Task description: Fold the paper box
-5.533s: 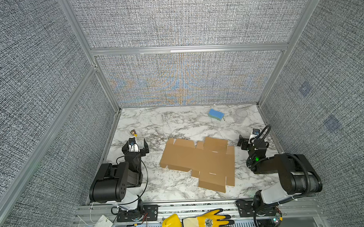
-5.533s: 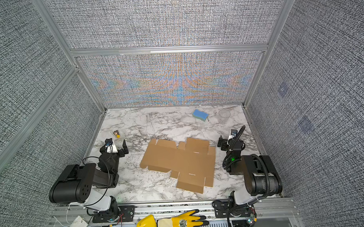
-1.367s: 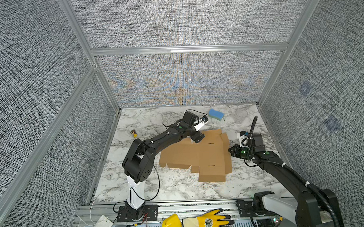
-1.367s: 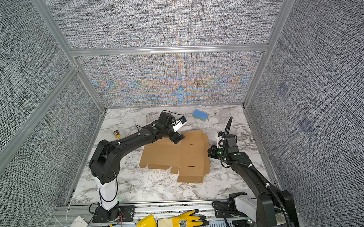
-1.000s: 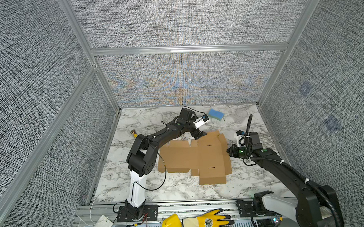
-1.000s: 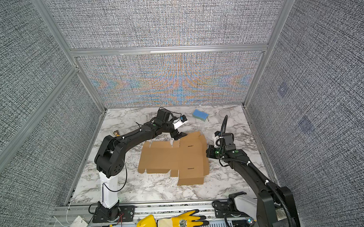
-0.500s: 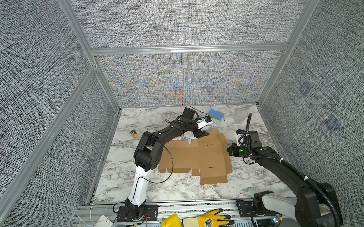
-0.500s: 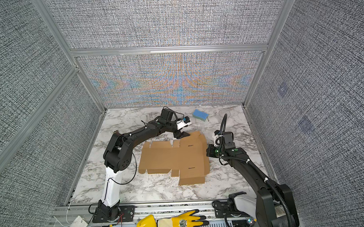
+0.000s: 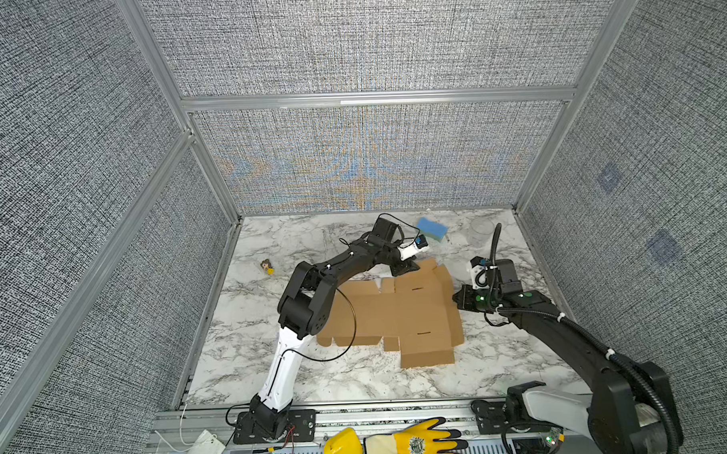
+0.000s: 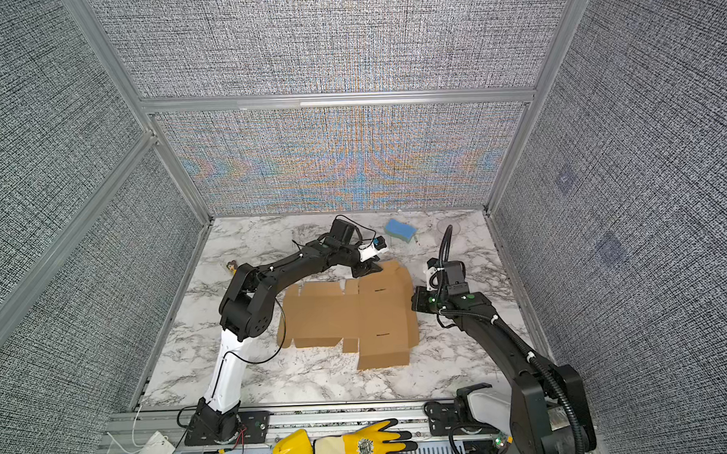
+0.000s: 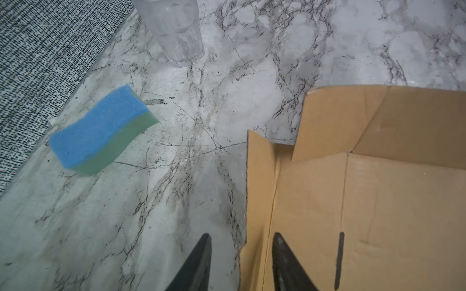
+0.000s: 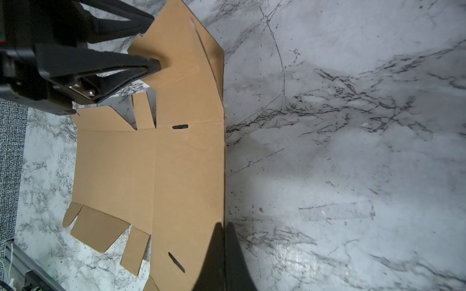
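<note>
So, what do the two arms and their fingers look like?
The left arm and right arm are black, each with a white link near the base. A thin black cable loops off the left; a ribbed black hose follows the right. The fingers are black and pointed.

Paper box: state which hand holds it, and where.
The right. Left hand straddles the far flap of the paper box, unclamped; right hand, shut, pinches its edge.
</note>
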`<state>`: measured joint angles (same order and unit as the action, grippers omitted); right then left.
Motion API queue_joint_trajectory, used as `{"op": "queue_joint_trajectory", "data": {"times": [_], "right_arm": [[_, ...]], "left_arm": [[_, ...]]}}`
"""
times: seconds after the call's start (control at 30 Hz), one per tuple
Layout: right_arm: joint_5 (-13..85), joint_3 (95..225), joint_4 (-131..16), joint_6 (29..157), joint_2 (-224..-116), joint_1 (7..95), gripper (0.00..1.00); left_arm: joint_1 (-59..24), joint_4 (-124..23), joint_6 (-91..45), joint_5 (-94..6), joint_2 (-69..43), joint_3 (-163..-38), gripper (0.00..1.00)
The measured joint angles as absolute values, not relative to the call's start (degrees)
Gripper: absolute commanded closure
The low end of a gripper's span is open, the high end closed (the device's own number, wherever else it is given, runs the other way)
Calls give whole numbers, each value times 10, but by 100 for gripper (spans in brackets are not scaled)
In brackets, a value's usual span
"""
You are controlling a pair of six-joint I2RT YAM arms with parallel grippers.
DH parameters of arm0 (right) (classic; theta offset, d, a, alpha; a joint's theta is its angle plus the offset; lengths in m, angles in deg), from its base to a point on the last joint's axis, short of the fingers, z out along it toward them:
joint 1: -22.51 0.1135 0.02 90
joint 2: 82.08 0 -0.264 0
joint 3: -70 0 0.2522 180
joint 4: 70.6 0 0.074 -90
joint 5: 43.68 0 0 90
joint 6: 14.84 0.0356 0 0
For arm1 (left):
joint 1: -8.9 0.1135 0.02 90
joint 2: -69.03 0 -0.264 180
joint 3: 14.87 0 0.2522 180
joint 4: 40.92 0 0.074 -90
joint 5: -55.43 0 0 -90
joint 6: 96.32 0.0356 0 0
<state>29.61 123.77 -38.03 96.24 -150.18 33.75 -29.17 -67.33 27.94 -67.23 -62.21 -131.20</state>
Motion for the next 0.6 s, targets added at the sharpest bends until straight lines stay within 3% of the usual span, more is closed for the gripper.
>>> {"op": "queue_joint_trajectory", "data": {"times": [0.3, 0.6], "right_arm": [[307, 1256, -376, 954, -1513, 340, 96], [315, 1279, -378, 950, -1525, 340, 92]], "left_arm": [[-311, -697, 261, -631, -629, -1331, 86], [-310, -700, 234, -621, -629, -1340, 96]]}}
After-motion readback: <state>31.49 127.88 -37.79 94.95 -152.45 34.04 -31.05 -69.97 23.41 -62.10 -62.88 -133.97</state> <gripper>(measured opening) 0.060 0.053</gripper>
